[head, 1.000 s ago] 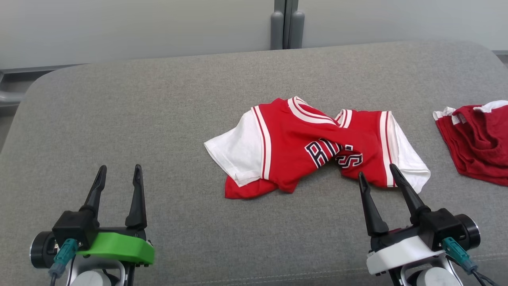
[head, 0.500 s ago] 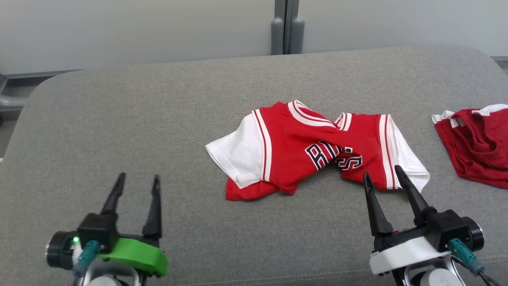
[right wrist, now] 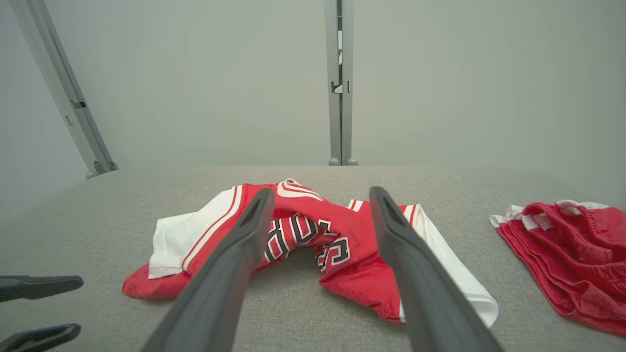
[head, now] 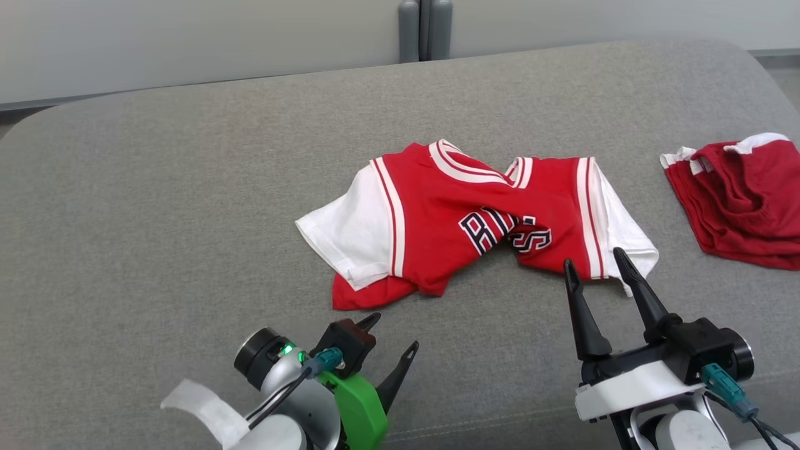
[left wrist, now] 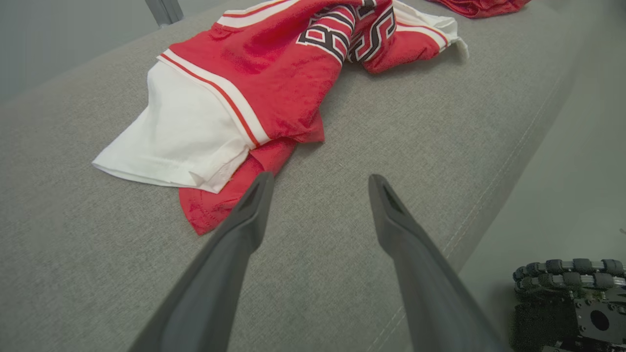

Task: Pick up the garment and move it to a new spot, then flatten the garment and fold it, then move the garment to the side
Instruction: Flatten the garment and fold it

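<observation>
Bright even light, soft shadows, wide-angle wrist distortion

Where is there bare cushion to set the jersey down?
Bare: the wide cushion stretch left of the jersey, and the strip behind it toward the wall. Crowded: the right side, jersey to red garment, with the right hand at the jersey's near edge.

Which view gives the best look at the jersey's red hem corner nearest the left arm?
Left wrist view: the hem corner lies close and large, stitching visible. Head view shows the corner small, from above; right wrist view sees the corner low, edge-on.
</observation>
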